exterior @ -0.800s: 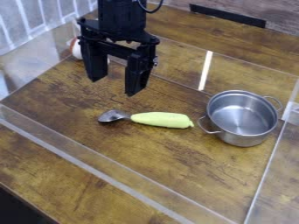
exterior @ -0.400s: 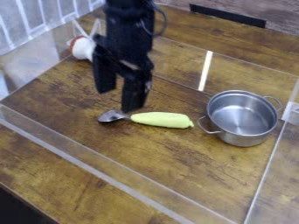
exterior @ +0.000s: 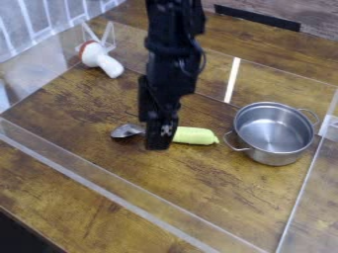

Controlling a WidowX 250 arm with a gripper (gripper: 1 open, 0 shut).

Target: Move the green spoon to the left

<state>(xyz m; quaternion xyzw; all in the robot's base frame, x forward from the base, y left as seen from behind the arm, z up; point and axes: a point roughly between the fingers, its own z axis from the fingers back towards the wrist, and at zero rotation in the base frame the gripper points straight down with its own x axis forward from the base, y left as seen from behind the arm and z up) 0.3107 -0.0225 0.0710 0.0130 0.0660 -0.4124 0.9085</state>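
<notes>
The green spoon [exterior: 193, 135] lies flat on the wooden table, its yellow-green handle pointing right toward the pot and its small silver bowl [exterior: 126, 130] at the left. My black gripper [exterior: 157, 119] points straight down over the spoon's neck, where handle meets bowl. Its fingers [exterior: 158, 129] stand open, spread toward and away from the camera across the spoon, and the near finger hides part of the handle. Whether the fingertips touch the table I cannot tell. Nothing is held.
A steel pot [exterior: 274, 131] stands to the right of the spoon. A white-handled utensil with a reddish end [exterior: 98, 58] lies at the back left. Clear acrylic walls [exterior: 79, 178] fence the work area at the front and sides.
The gripper has travelled from the back left toward the right and down, and has turned about its vertical axis. It now stands over the spoon. The spoon has not moved.
</notes>
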